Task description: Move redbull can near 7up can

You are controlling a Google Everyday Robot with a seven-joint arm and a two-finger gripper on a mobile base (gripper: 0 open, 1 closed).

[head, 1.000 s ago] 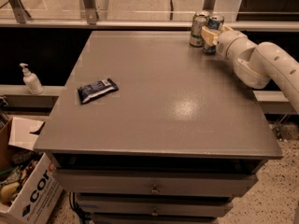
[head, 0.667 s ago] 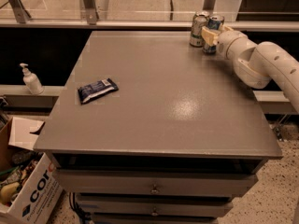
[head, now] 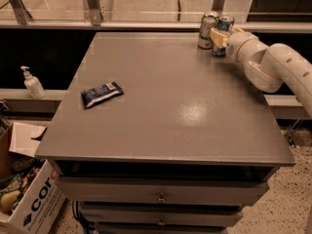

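The redbull can (head: 226,22), slim with a blue panel and a silver top, stands upright at the table's back right corner. The 7up can (head: 206,30), silver with green marks, stands just to its left, almost touching it. My gripper (head: 221,39) is at the redbull can, reaching in from the right on the white arm (head: 273,65). A cream part of the gripper covers the can's middle and sits between the two cans.
A dark blue snack packet (head: 101,94) lies on the left of the grey table (head: 170,106). A white pump bottle (head: 32,83) stands on a ledge to the left. A cardboard box (head: 29,199) sits on the floor at lower left. A railing runs behind the table.
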